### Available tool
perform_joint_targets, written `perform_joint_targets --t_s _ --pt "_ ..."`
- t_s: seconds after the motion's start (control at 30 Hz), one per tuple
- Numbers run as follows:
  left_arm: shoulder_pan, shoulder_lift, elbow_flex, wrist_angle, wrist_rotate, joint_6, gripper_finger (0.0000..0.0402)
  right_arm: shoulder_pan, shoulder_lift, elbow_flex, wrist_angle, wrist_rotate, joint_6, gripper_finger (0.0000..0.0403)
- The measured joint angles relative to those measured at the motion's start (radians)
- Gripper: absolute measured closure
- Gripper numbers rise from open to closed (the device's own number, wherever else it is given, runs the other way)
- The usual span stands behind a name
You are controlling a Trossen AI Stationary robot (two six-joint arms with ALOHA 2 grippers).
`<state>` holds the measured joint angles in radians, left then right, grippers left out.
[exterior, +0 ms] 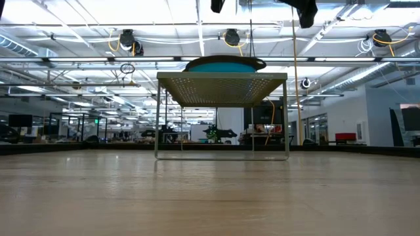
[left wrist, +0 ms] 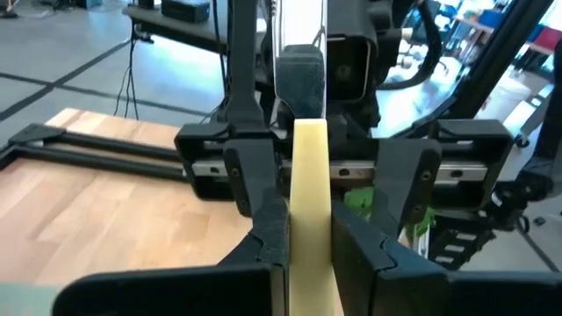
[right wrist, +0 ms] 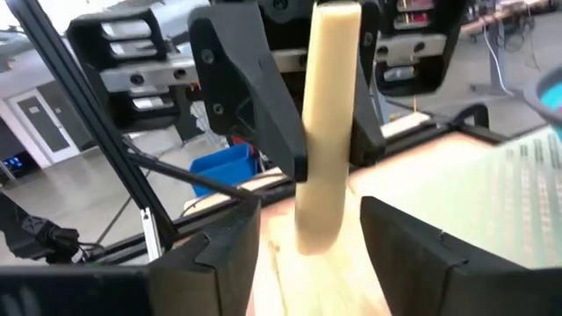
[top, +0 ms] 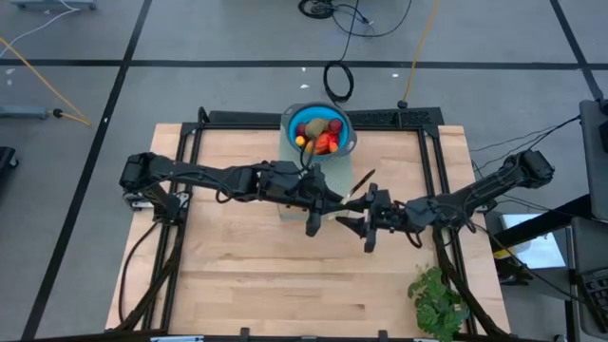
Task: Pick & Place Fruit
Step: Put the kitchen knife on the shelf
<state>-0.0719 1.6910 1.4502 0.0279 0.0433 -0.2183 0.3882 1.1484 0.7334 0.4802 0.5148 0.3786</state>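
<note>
Pale-yellow knife handle [left wrist: 309,211] sits clamped in the left gripper [left wrist: 309,254]; right gripper [right wrist: 309,230] jaws stand apart around it. Fruit [top: 318,133] fills the bowl [top: 289,122] at twelve o'clock.

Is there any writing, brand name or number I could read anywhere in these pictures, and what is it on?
None can be read.
The arms, the left gripper, the right gripper and the pale handle held between the left gripper's fingers show no lettering.
The blue bowl of toy fruit and the wooden table carry no label.
In the low view, small bright signs far back in the room are too small to read.
</note>
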Motion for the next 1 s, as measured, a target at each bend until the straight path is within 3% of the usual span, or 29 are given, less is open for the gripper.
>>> perform_joint_targets --t_s 0.27,0.57,1.0 --pt "0.017 -0.015 -0.001 -0.093 -0.002 0.008 0.036 0.0 0.0 0.0 -0.101 0.001 0.089 0.0191" --pt "0.046 -0.062 -0.001 -0.239 -0.049 0.066 0.0352 0.003 0.0 0.0 -0.144 -0.073 0.134 0.0199" --pt "0.07 -0.074 0.0 -0.44 -0.099 0.213 0.0351 0.035 -0.027 0.0 -0.201 -0.071 0.194 0.0217"
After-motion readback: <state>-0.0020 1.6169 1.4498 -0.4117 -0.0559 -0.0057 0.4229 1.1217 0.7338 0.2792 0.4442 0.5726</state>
